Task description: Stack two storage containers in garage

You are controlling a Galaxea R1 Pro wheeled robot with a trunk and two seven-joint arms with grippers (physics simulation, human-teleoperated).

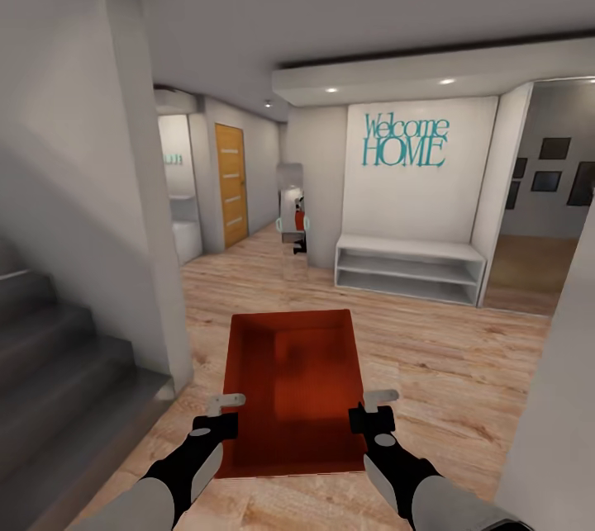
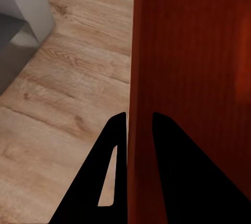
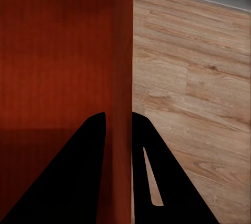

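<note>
Red-orange walls are sitting pinched in both my jaws: the left jaws (image 1: 225, 413) are closing on the left long wall of the storage container (image 1: 293, 386), one finger inside and one outside, and the right jaws (image 1: 373, 407) are doing the same on the opposite wall, so the box is hanging level between them, out in front of me above the wood plank floor (image 1: 446, 366). In the left wrist view the thin wall (image 2: 137, 77) is running straight out from between the fingers (image 2: 112, 171), and in the right wrist view the other wall (image 3: 120, 67) is doing likewise. I am carrying it through a hallway, with the stairs (image 1: 58, 374) off beyond my left jaws and a white shelf (image 1: 409, 267) ahead under the Welcome HOME lettering (image 1: 406, 141); no concrete is showing yet. To do this well, I judge I should be keeping both jaws at equal height and spacing, turning slowly, and steering clear of the wall corner (image 1: 165, 333) beside the left jaws.
</note>
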